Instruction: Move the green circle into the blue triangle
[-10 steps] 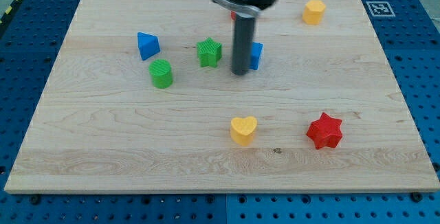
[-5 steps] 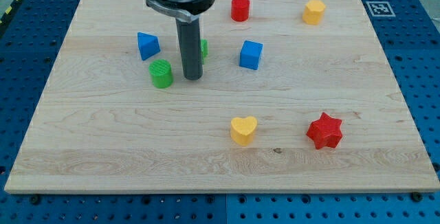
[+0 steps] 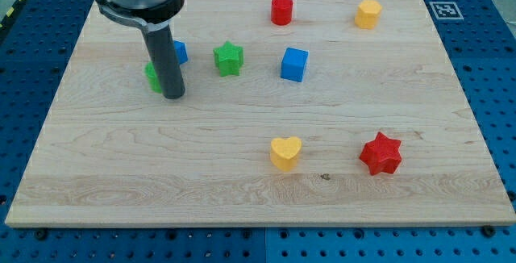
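Note:
My tip (image 3: 173, 95) rests on the board at the view's upper left. The rod hides most of the green circle (image 3: 151, 76), of which only a sliver shows at the rod's left edge. The blue triangle (image 3: 180, 52) is also mostly hidden; its right part shows just right of the rod, above the tip. The green circle and blue triangle lie close together behind the rod; I cannot tell whether they touch.
A green star (image 3: 229, 58) sits right of the rod, a blue cube (image 3: 294, 64) further right. A red cylinder (image 3: 281, 10) and a yellow hexagon block (image 3: 368, 13) are at the top. A yellow heart (image 3: 285, 152) and a red star (image 3: 380, 152) are at the lower right.
My tip has swept left across the board, past the green star. The green circle has shifted left and up, toward the blue triangle. The green star has moved left a little.

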